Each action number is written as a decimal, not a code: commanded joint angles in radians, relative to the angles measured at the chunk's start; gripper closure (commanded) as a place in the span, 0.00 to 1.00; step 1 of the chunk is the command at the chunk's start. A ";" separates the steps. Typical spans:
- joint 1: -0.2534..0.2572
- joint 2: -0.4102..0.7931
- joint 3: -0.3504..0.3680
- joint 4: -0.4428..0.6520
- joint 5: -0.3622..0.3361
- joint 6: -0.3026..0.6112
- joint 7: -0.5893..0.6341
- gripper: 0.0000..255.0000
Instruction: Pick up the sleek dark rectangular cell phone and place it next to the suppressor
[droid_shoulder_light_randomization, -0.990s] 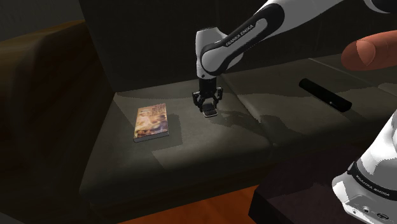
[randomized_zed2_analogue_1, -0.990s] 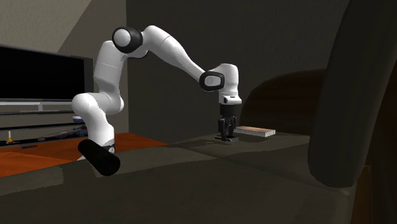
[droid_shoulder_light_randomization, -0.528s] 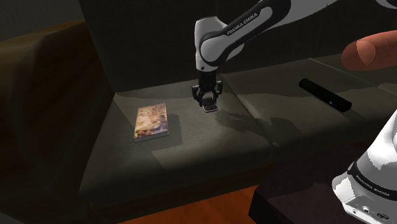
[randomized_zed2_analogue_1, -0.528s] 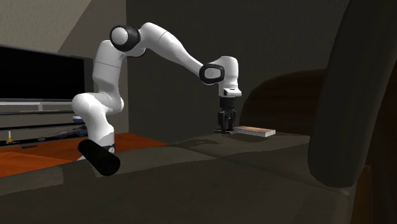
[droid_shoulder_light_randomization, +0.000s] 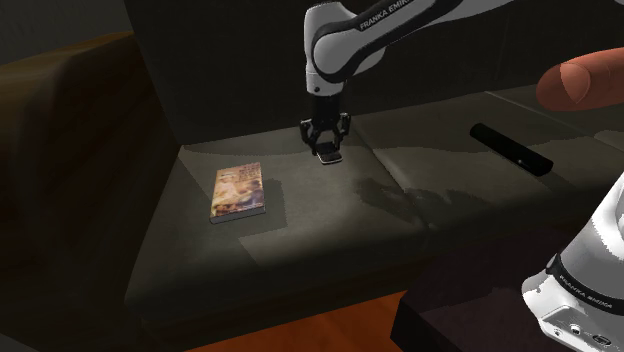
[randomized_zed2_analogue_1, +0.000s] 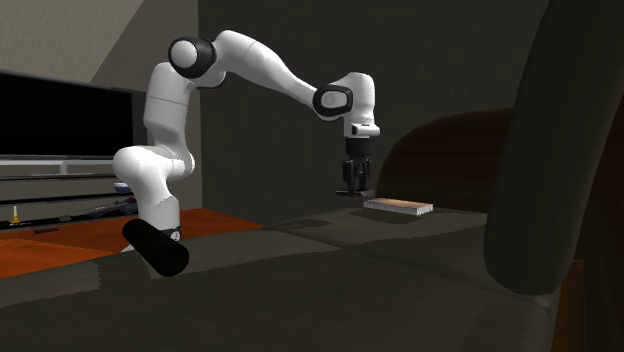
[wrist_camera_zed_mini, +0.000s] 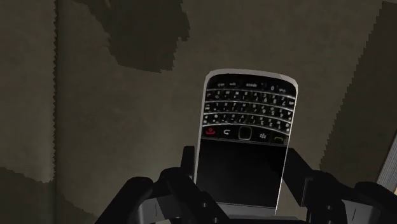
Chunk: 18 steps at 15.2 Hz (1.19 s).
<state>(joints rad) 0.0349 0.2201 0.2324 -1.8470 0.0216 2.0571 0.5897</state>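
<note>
A dark cell phone (wrist_camera_zed_mini: 248, 121) with a silver rim, a keypad and a black screen is clasped between my gripper's (wrist_camera_zed_mini: 242, 162) fingers (wrist_camera_zed_mini: 186, 160). In the shoulder view the gripper (droid_shoulder_light_randomization: 327, 152) hangs a little above the dark sofa seat (droid_shoulder_light_randomization: 300, 225), shut on the phone (droid_shoulder_light_randomization: 329, 158). The second exterior view shows the gripper (randomized_zed2_analogue_1: 350, 188) pointing straight down, clear of the cushion. The suppressor (droid_shoulder_light_randomization: 511, 148), a long black cylinder, lies on the neighbouring cushion, far toward the shoulder view's right.
A book (droid_shoulder_light_randomization: 238, 190) with a picture cover lies flat on the seat, to the shoulder view's left of the gripper, also seen as a book (randomized_zed2_analogue_1: 398, 207) behind the hand. A brown rounded bolster (droid_shoulder_light_randomization: 585, 80) sits upper right. The sofa back (droid_shoulder_light_randomization: 230, 70) rises behind.
The arm has risen, lifting the phone from the cushion into the air. The book and the suppressor have stayed in place.
</note>
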 joint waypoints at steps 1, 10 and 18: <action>-0.001 -0.008 0.000 0.019 0.002 -0.028 -0.001 1.00; -0.030 -0.076 -0.014 0.024 0.020 -0.101 -0.046 1.00; -0.129 -0.216 -0.092 -0.147 0.051 -0.079 -0.235 1.00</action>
<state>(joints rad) -0.0811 0.0226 0.1519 -1.9660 0.0690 1.9695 0.3825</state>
